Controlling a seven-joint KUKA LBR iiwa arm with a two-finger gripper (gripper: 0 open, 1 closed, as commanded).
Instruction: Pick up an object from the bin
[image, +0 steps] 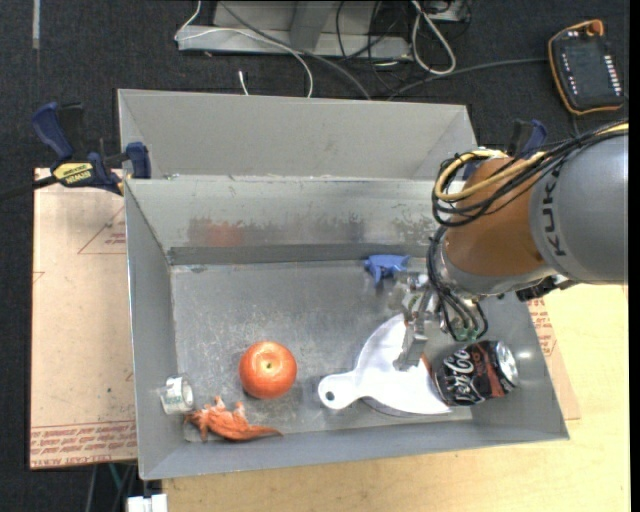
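My gripper (411, 345) is low in the right half of the bin, over the broad end of a flat white plastic scoop (385, 385) whose short handle points left. A crushed black cola can (473, 373) lies just right of the gripper, against the scoop's edge. A small blue object (384, 267) sits behind the gripper at the foot of the bin's back wall.
A red-orange apple (267, 369) rests left of the scoop. At the front left lie an orange toy lizard (228, 422) and a small silver cap-like thing (176, 395). The orange-covered wrist with its cables hangs over the bin's right side.
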